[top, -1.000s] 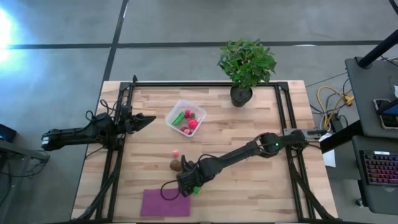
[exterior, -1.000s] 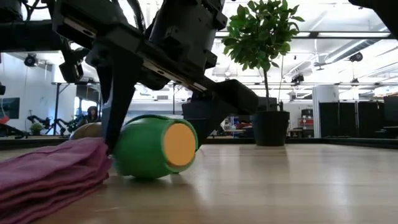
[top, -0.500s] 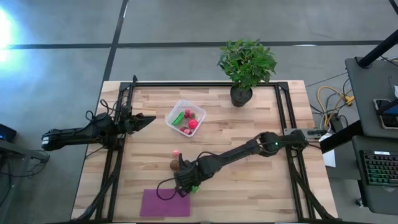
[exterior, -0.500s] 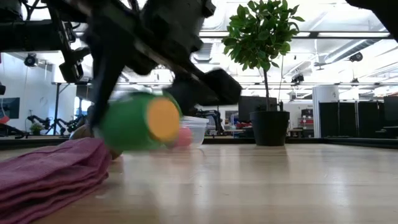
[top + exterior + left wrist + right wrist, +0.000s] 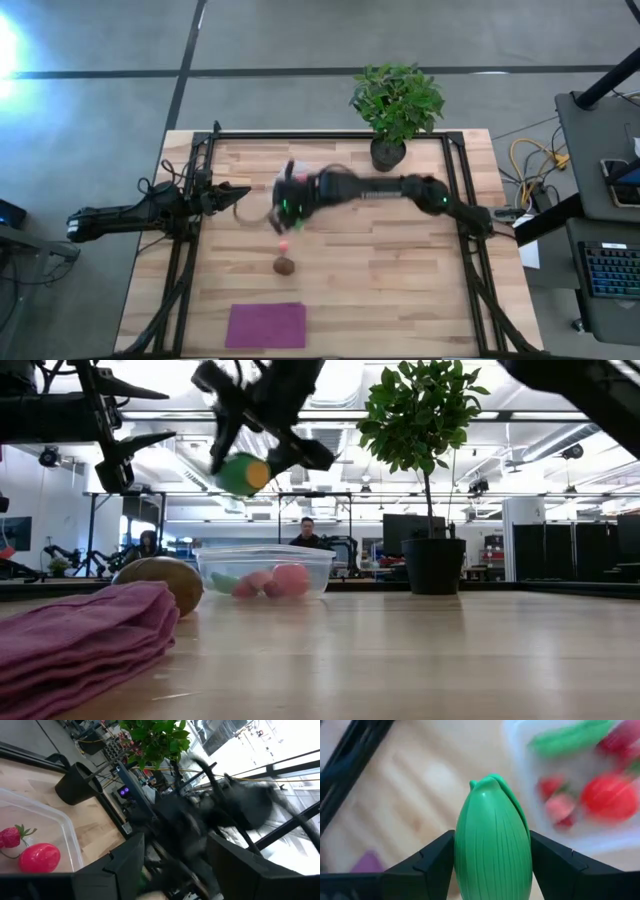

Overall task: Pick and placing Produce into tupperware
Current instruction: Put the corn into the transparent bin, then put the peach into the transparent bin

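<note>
Gripping green produce, right tool above tupperware rim.

A robotics lab: open hall with monitors and equipment racks.

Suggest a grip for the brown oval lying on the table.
Brown oval: come straight down and close across its narrow middle. It lies flat on its side on the table, clear of the pink bit and purple cloth, so both sides should have finger room.
</note>
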